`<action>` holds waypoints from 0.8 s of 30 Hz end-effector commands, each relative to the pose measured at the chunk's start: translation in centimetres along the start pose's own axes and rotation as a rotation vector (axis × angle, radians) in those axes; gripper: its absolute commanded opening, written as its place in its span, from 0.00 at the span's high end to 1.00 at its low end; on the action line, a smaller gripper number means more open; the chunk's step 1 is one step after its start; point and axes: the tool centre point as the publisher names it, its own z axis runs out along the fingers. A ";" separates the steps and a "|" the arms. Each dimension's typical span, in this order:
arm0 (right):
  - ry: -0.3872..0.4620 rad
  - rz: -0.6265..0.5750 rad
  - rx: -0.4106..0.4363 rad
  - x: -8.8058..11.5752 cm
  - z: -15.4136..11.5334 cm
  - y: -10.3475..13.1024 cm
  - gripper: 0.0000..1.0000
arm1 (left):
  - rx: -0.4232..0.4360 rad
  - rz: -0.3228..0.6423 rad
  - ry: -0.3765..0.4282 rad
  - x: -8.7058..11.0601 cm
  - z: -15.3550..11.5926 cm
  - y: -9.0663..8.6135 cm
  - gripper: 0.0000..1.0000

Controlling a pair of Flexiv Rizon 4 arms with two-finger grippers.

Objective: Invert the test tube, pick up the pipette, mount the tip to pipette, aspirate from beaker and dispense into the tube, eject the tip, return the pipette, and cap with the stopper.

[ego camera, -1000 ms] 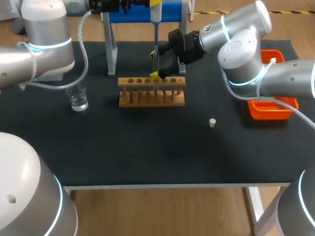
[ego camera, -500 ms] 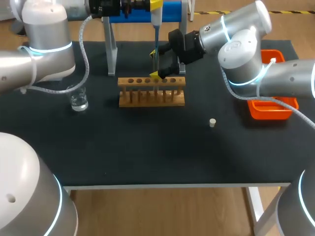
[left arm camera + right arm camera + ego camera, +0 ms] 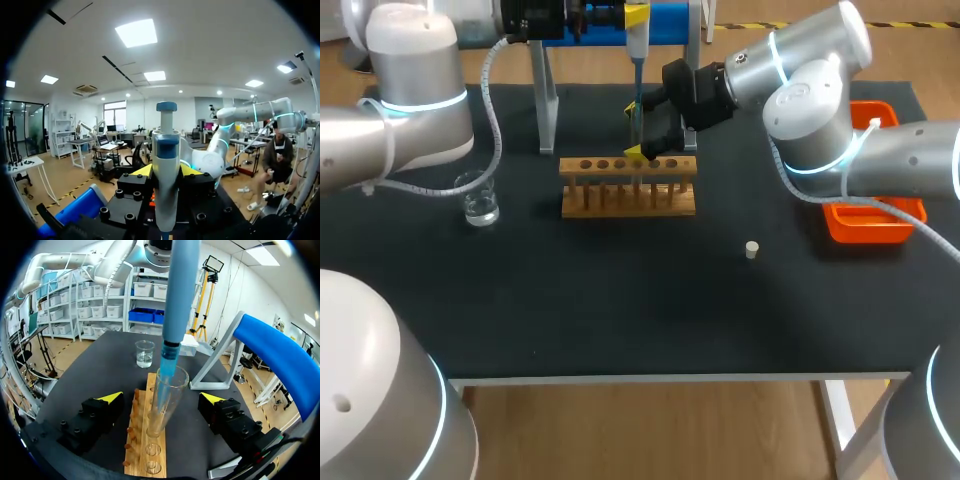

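One clear glass test tube (image 3: 168, 392) stands mouth-up in the light wooden tube rack (image 3: 628, 187), leaning a little. The tube sits in a hole near the middle of the rack's single row. A gripper is close to that row, but I can still see the holes.

The blue lower shaft and pale tip of the one white-and-blue pipette (image 3: 165, 200) reach down into the tube's mouth. The left gripper (image 3: 165, 171) holds the pipette upright above the rack, its two fingers clamped on the body just below the blue plunger knob.

The right gripper (image 3: 161, 398) sits low at the rack with its two fingers spread wide. One yellow tip is on each side of the tube, and neither touches the glass.

Out on the black table top (image 3: 620, 300) there is one small clear glass beaker (image 3: 478, 198). It holds a little clear liquid and stands well off to the rack's left.

One small cream stopper (image 3: 752, 249) lies alone on the mat, to the right and nearer the front edge. One orange plastic tray (image 3: 868, 228) sits near the right edge. Behind the rack stands one pipette stand, a blue bar on grey legs (image 3: 670, 22).
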 end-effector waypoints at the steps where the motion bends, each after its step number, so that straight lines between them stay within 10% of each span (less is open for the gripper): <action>1: 0.002 0.001 0.002 0.0 -0.1 0.0 0.00 | 0.005 -0.001 0.001 -0.2 0.1 0.3 1.00; 24: 0.002 0.001 0.002 0.0 -0.1 0.0 0.00 | 0.005 -0.031 0.006 -0.7 0.1 1.6 1.00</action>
